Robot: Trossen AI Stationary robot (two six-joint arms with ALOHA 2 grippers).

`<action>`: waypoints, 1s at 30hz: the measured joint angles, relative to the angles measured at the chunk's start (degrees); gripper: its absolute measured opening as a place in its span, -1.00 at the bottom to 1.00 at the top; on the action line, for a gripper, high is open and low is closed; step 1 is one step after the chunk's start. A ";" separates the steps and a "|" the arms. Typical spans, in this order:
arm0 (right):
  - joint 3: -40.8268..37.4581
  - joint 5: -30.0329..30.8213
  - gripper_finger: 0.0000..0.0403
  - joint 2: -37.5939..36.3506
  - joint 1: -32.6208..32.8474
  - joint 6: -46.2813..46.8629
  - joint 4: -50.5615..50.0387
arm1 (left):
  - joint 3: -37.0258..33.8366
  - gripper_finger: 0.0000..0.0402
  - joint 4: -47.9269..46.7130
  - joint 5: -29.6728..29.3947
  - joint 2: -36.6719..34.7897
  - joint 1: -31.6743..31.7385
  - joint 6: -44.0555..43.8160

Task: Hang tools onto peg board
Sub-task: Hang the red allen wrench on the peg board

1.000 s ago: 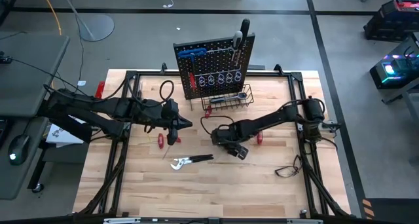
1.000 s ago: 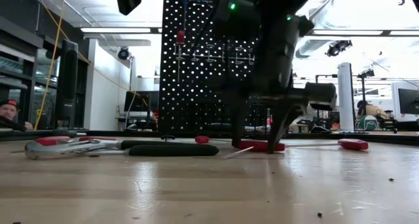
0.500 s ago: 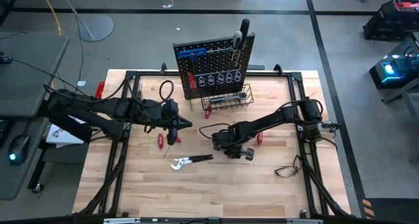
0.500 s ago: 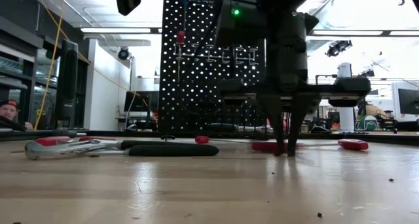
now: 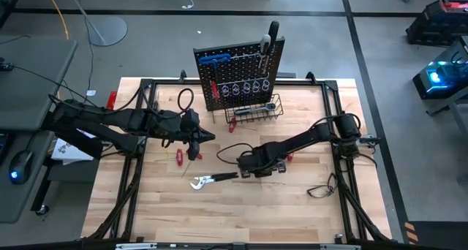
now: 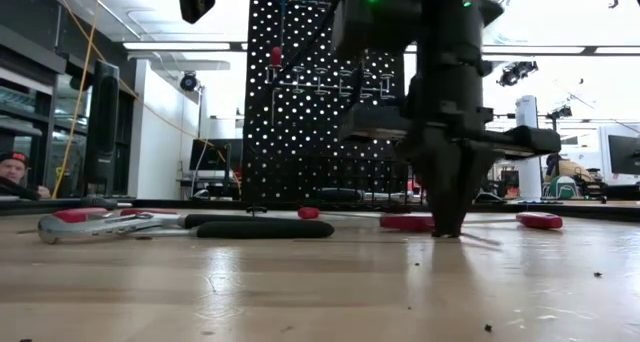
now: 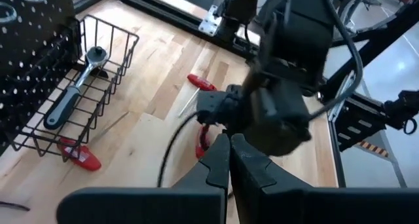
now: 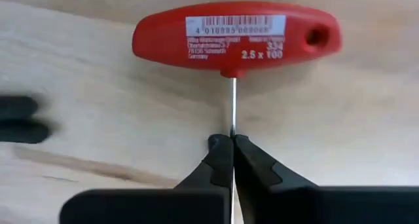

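The right gripper [image 5: 257, 169] is down at the tabletop just right of the table's [image 5: 292, 206] middle, its fingers [image 8: 222, 160] pinched together on the thin metal shaft of a red T-handle key [image 8: 236, 37]. That key lies flat on the wood, handle ahead of the fingertips. In the low view the gripper [image 6: 447, 227] points straight down, its tip at the surface.

The left gripper [image 5: 196, 152] hovers at about 9 o'clock from the right one, jaws shut with nothing between them; its wrist view shows its fingers [image 7: 221, 160] pressed together, aimed toward the right arm.

The peg board [image 5: 238, 78] stands upright at 12 o'clock on the table, with blue keys [image 5: 213, 58] hung at its upper left and a black-handled tool [image 5: 273, 32] at its top right. A wire basket [image 5: 254, 112] at its foot holds a silver wrench [image 7: 73, 90]. A red tool [image 7: 80, 154] lies just beside the basket.

Loose on the table: pliers [image 5: 212, 180] at 9 o'clock from the right gripper, near it, and a red screwdriver [image 5: 179, 157] just below the left gripper.
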 joint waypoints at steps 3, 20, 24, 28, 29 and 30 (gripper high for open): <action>0.17 4.14 -1.00 -2.56 1.03 -2.05 -3.19 | 0.00 -1.00 1.04 -1.17 0.00 0.00 -0.01; 0.93 20.24 -1.00 -24.81 1.86 -18.09 -4.14 | 0.02 -1.00 4.13 -5.59 0.00 3.67 -7.30; 0.91 29.72 -1.00 -29.50 0.93 -22.93 -1.45 | 0.01 -1.00 4.98 -6.78 0.00 3.67 -7.55; 0.98 36.55 -1.00 -32.12 -0.02 -35.95 10.83 | 0.01 -1.00 9.90 -6.80 0.00 3.67 -8.12; 0.98 37.16 -1.00 -32.33 -0.11 -39.62 14.81 | 0.00 -1.00 11.41 -6.86 0.00 3.67 -8.25; 0.98 37.61 -1.00 -32.36 -0.11 -43.37 18.87 | 0.00 -1.00 13.19 -7.21 0.00 3.67 -8.22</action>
